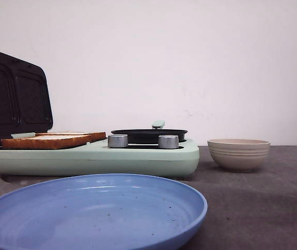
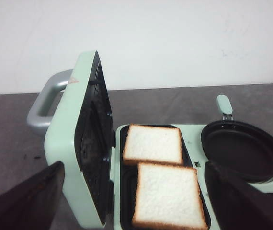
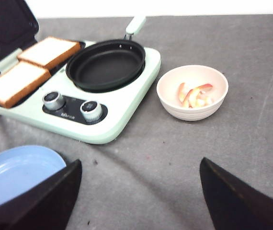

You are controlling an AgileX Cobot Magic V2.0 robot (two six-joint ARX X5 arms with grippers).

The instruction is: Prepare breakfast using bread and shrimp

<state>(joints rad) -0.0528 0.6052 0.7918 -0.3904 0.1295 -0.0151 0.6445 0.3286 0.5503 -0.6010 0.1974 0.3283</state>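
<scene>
Two slices of bread (image 2: 168, 194) (image 2: 153, 143) lie side by side in the dark tray of a mint-green breakfast maker (image 1: 138, 156), its lid (image 2: 81, 134) standing open. In the front view the bread (image 1: 52, 139) shows edge-on. Shrimp (image 3: 194, 95), orange-red and whitish, sits in a beige bowl (image 3: 172, 103) to the right of the maker. My left gripper (image 2: 134, 184) hovers open above the bread, holding nothing. My right gripper (image 3: 139, 179) is open over bare table, short of the bowl. Neither gripper appears in the front view.
A black round pan (image 3: 106, 63) sits on the maker's right half, with two silver knobs (image 3: 54, 99) (image 3: 90, 109) in front. A blue plate (image 1: 94, 211) lies nearest the robot, in front of the maker. The beige bowl (image 1: 238, 154) stands on grey table at the right.
</scene>
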